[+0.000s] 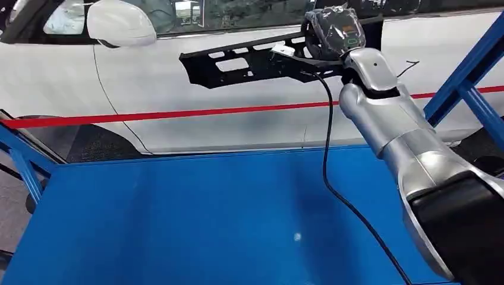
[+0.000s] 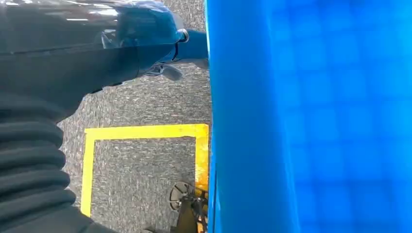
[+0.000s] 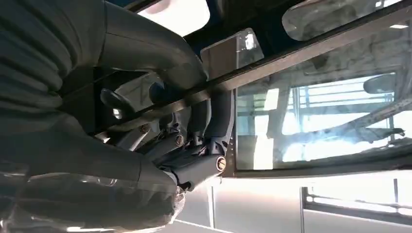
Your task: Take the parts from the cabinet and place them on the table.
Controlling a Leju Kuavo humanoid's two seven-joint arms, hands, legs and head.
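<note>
your right hand (image 1: 330, 31) grasps the black bracket (image 1: 249, 60) above the blue table (image 1: 196, 219); left hand's state: cannot tell.

Even, bright indoor light falls on the glossy blue metal table top (image 1: 196, 214), which carries a soft pale sheen and one small white glare spot near its front edge. The left wrist view is mostly sharp. In the right wrist view, bright windows reflected in the dark car window glass (image 3: 320, 121) leave the grey ribbed hand (image 3: 121, 121) dim and out of focus.
</note>
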